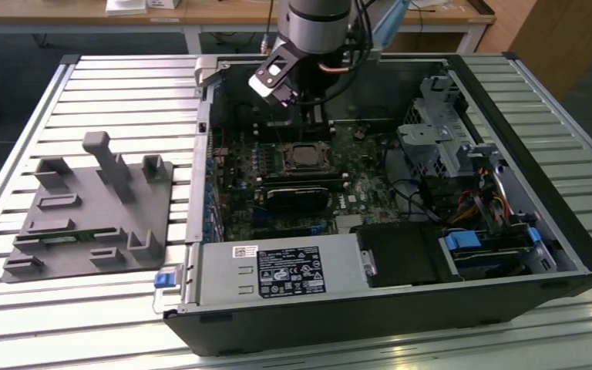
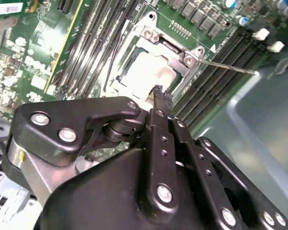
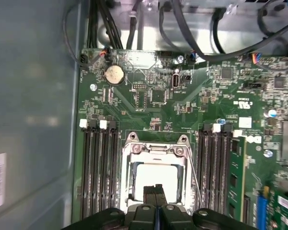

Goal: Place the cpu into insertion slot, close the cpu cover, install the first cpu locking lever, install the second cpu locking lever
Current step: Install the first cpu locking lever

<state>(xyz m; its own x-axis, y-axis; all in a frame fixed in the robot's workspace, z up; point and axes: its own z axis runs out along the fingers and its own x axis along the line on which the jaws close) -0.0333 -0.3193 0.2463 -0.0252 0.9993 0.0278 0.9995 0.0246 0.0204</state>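
Green motherboard lies flat inside the open computer case, which sits on a slatted metal table; the grey moulded fixture is beside the case on the exterior view's left. Arm reaches down into the case from the far side, above the socket area. Gripper: both fingers pressed together, no gap visible between them in either wrist view, nothing held. Fingertips hang over the near edge of the socket; contact with the metal cannot be judged. The cpu sits in the insertion slot, its pale metal top facing up. The cpu cover lies down flat over it, the silver frame around the chip and the chip showing through the square window. Locking lever: thin steel rod, runs out from one corner of the socket and angles across the black memory slots, apart from the cover's edge. Coin cell sits on the board, well apart from the socket.
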